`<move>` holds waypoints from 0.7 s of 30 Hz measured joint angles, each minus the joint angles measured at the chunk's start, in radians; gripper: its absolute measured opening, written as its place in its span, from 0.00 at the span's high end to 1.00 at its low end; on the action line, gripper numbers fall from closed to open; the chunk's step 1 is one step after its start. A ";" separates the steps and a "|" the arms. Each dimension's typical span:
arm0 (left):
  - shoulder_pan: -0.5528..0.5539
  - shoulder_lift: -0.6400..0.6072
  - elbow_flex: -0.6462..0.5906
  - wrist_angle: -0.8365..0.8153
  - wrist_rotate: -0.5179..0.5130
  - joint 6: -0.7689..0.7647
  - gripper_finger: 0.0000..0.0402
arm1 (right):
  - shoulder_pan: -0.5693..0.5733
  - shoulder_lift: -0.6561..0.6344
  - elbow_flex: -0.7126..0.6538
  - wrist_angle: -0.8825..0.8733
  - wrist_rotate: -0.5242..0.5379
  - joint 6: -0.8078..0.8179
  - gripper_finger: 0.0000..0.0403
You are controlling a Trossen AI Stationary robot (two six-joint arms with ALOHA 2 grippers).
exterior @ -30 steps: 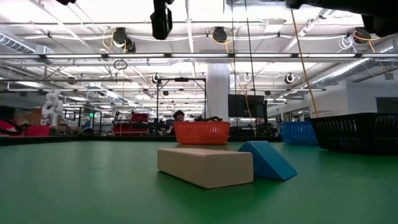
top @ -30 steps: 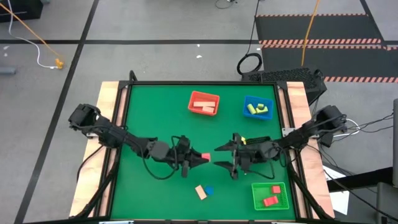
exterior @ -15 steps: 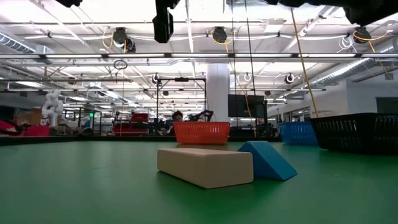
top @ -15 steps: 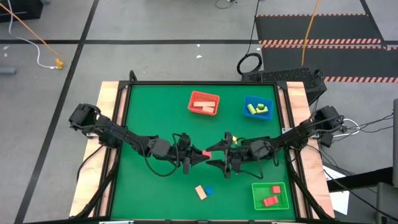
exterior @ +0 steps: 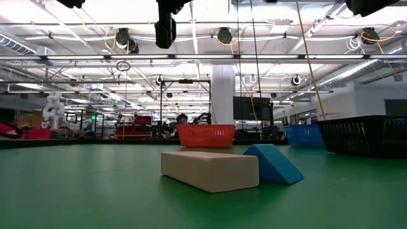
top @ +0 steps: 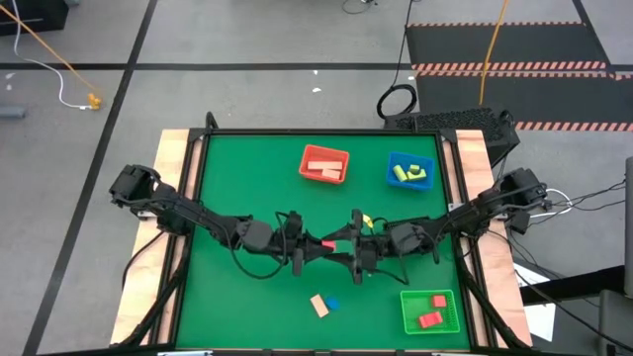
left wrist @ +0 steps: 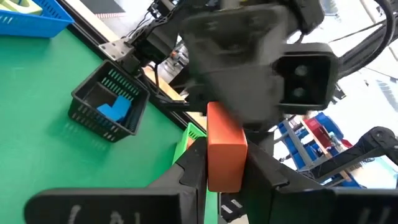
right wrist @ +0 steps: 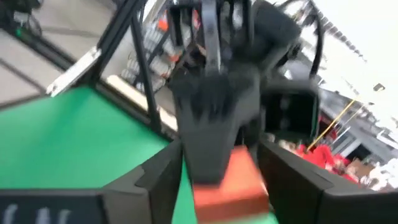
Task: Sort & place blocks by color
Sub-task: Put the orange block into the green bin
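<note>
You see the two arms meeting over the middle of the green surface (top: 227, 178). The left pincer (top: 315, 244) is closed on a red block (top: 327, 243) and holds it in the air, and the left wrist view shows this red block (left wrist: 224, 149) standing upright between its two dark fingers (left wrist: 193, 165). The right pincer (top: 346, 244) is at the same block from the other side. In the right wrist view its fingers (right wrist: 158, 171) stand on both sides of the block with a gap, so they are open around it and I cannot tell that they touch it.

Near the front edge, a pale wood block (top: 318, 306) lies flat with a blue block (top: 332, 303) just beside it; in the low view they touch each other.

At the far side you have a red tray (top: 324, 163) with reddish and pale blocks inside, and a blue tray (top: 409, 171) with yellow-green blocks. The green tray (top: 430, 311) near the right front corner holds red blocks. A black tray (left wrist: 109, 102) with a blue block inside appears in the left wrist view
</note>
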 joint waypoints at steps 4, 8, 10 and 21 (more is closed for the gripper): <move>-0.002 0.000 0.000 0.000 0.004 0.000 0.83 | -0.004 0.001 0.000 -0.080 0.002 0.007 0.58; -0.003 0.001 0.000 -0.003 0.006 0.000 0.83 | -0.007 0.000 0.000 -0.106 0.006 0.029 0.60; -0.002 0.001 0.000 -0.001 0.005 0.000 0.83 | -0.011 0.001 0.000 -0.106 0.006 0.045 0.60; -0.002 0.000 0.000 -0.038 0.001 -0.037 0.83 | -0.014 0.001 -0.001 -0.099 0.003 0.050 0.61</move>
